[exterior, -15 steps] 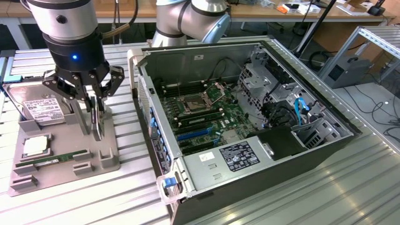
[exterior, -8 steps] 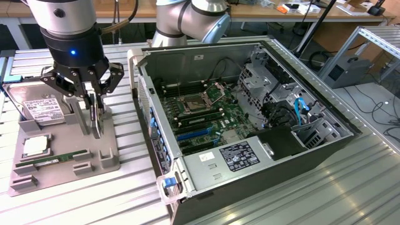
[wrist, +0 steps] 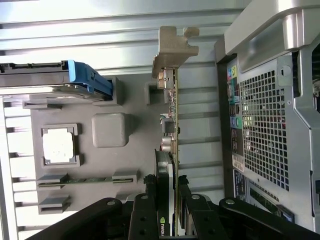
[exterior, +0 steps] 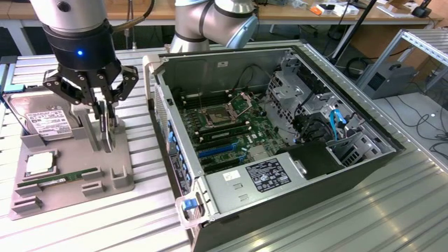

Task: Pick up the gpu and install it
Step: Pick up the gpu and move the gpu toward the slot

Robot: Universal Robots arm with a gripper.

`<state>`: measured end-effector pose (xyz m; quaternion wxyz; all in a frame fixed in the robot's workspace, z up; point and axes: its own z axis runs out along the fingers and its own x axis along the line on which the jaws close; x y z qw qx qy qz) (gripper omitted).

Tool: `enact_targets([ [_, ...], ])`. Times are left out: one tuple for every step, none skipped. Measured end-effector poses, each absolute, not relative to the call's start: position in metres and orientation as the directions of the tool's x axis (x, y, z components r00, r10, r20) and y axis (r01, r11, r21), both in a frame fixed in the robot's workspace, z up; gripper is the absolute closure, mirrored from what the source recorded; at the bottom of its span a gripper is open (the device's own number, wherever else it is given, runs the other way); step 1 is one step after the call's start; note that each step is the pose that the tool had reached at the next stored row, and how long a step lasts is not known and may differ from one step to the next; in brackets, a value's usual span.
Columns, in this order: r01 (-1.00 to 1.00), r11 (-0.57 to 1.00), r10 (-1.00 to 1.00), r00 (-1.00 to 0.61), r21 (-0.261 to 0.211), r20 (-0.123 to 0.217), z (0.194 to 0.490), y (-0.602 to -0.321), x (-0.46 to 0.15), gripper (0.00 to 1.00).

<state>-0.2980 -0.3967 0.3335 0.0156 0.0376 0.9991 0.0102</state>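
Pickup is underway: gripper (exterior: 105,118), upper left of the exterior frame, clamps the gpu (exterior: 106,137) on edge, lifted clear of the gray tray (exterior: 112,178); fitting it into the open computer case (exterior: 217,65) is not yet done.

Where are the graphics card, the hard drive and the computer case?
graphics card (wrist: 164,172), wrist view, on its black cooler.
hard drive (exterior: 48,125), exterior view, on its white label.
computer case (exterior: 203,68), exterior view, on its grey inner wall.
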Motion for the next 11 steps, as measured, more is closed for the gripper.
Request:
enact_targets([
  [0.075,0.997,0.076,-0.997,0.022,-0.030,0.335,-0.397,-0.298,0.73],
  [0.075,0.997,0.076,-0.997,0.022,-0.030,0.337,-0.397,-0.298,0.73],
  [0.075,0.997,0.076,-0.997,0.022,-0.030,0.338,-0.397,-0.298,0.73],
  [0.075,0.997,0.076,-0.997,0.023,-0.030,0.339,-0.397,-0.298,0.73],
  [0.075,0.997,0.076,-0.997,0.024,-0.030,0.341,-0.397,-0.298,0.73],
  [0.075,0.997,0.076,-0.997,0.024,-0.030,0.341,-0.397,-0.298,0.73],
  [0.075,0.997,0.076,-0.997,0.024,-0.030,0.343,-0.397,-0.298,0.73],
  [0.075,0.997,0.076,-0.997,0.025,-0.030,0.344,-0.397,-0.298,0.73],
  [0.075,0.997,0.076,-0.997,0.025,-0.030,0.346,-0.397,-0.298,0.73],
  [0.075,0.997,0.076,-0.997,0.026,-0.030,0.348,-0.397,-0.298,0.73],
  [0.075,0.997,0.076,-0.997,0.026,-0.030,0.350,-0.397,-0.298,0.73],
])
